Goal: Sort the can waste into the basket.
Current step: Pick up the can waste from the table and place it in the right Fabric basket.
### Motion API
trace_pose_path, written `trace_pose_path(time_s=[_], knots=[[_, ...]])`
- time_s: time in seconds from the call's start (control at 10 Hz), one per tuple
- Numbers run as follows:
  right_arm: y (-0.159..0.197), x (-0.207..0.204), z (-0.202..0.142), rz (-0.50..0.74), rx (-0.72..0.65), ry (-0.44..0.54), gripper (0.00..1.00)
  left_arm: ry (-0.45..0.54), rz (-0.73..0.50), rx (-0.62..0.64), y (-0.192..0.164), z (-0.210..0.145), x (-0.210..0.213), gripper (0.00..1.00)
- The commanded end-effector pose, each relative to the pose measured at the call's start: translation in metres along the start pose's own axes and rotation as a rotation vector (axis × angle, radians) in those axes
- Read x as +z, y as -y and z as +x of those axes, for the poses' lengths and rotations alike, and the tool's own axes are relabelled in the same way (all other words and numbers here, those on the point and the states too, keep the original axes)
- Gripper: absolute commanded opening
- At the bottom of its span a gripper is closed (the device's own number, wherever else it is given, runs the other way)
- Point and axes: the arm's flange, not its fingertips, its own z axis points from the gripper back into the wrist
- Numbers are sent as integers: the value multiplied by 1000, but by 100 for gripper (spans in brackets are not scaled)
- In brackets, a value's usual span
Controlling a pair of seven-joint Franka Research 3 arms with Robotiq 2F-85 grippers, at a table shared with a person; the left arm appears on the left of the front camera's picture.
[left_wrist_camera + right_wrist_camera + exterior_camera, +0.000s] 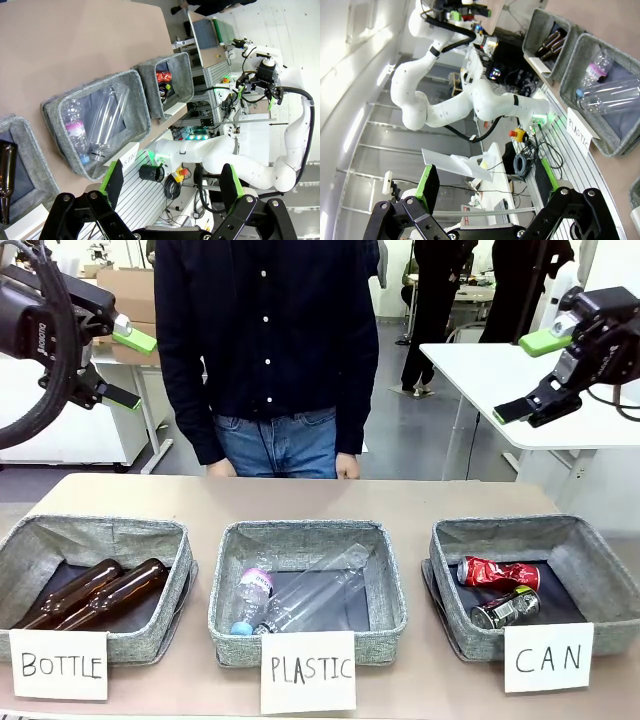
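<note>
- Evidently the sorting looks finished: no can lies loose on the desk (pixel 400 498), whose bare top runs from the far edge, where a person (pixel 268 350) stands, to the row of baskets along the near edge.
- The basket (pixel 590 560) with the "CAN" card (pixel 548 657) sits at the near right corner of the desk, and both cans lie inside it on the dark base.
- The middle basket (pixel 228 590), marked "PLASTIC", holds clear plastic bottles (pixel 310 602); the basket (pixel 60 540) at the near left corner, marked "BOTTLE", holds brown glass bottles (pixel 100 592). Neither has a can in it, as far as can be seen.
- The left gripper (pixel 126 368) hangs high above the left end of the desk, jaws apart and holding nothing.
- The right gripper (pixel 528 375) hangs high off the right end, jaws likewise apart and bare.
- The red can (pixel 498 572), crumpled, lies toward the far side of the basket's base.
- The black can (pixel 505 608) lies just in front of it, nearer the card, the two close together or touching.
- Judging by this, nothing is left to sort; at most the arms need to settle back.
</note>
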Motion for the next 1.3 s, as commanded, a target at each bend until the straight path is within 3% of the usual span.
trace_pose_path(time_s=[0.0, 1.2], knots=[[0, 1, 0, -3, 12, -10, 100, -6, 5, 5, 2, -2, 3, 100], [0, 1, 0, -3, 12, -10, 100, -6, 5, 5, 2, -2, 3, 100]])
